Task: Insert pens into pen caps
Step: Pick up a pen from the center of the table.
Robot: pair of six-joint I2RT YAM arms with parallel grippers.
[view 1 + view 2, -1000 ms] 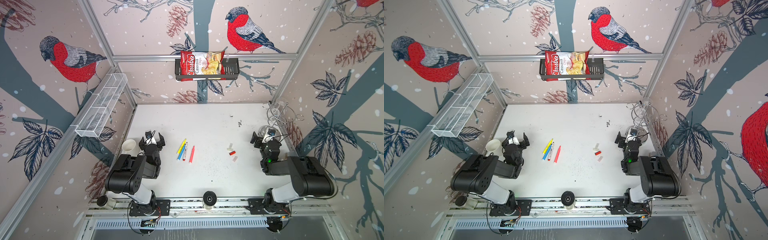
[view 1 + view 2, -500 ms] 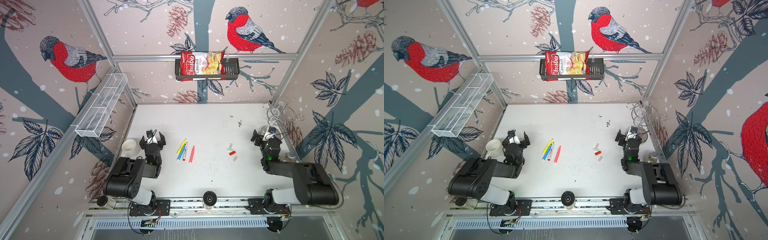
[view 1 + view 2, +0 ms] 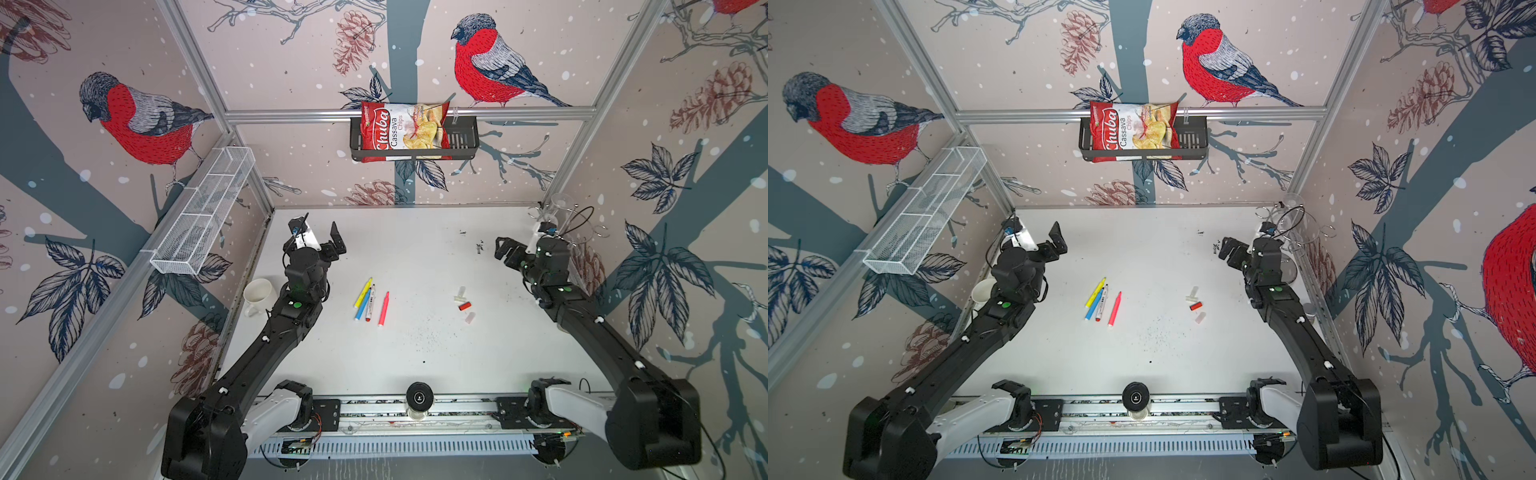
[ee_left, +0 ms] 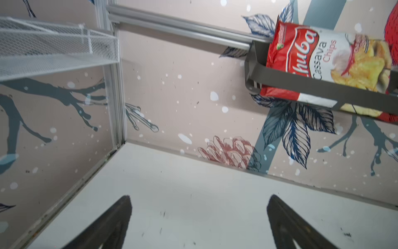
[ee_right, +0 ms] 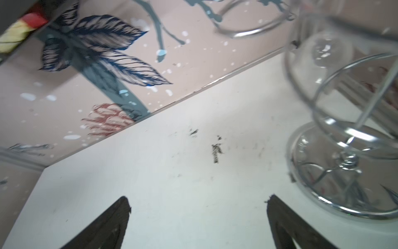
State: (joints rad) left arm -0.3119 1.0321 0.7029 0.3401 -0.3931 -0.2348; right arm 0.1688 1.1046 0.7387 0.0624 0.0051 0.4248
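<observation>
The pens lie side by side left of the table's middle in both top views: yellow [image 3: 363, 291], blue [image 3: 362, 305], white-bodied with red ends [image 3: 370, 302] and neon pink [image 3: 383, 308]. The pen caps sit to the right of them: whitish ones [image 3: 460, 291] [image 3: 470, 318] and a red one [image 3: 464, 306]. My left gripper [image 3: 318, 230] hovers open behind and left of the pens, holding nothing. My right gripper [image 3: 509, 249] hangs open behind and right of the caps, also holding nothing. In both wrist views the fingertips [image 4: 127, 200] [image 5: 125, 202] stand wide apart over bare table.
A white mug [image 3: 258, 294] stands at the left table edge beside my left arm. A chrome wire stand with a glass [image 5: 344, 138] sits in the back right corner, close to my right gripper. A white mesh tray [image 3: 205, 216] and a chips bag [image 3: 405, 131] hang on the walls.
Both arms have stretched out from their folded pose, carrying the grippers up and toward the back wall. Both stay open. Pens and caps have not moved.
</observation>
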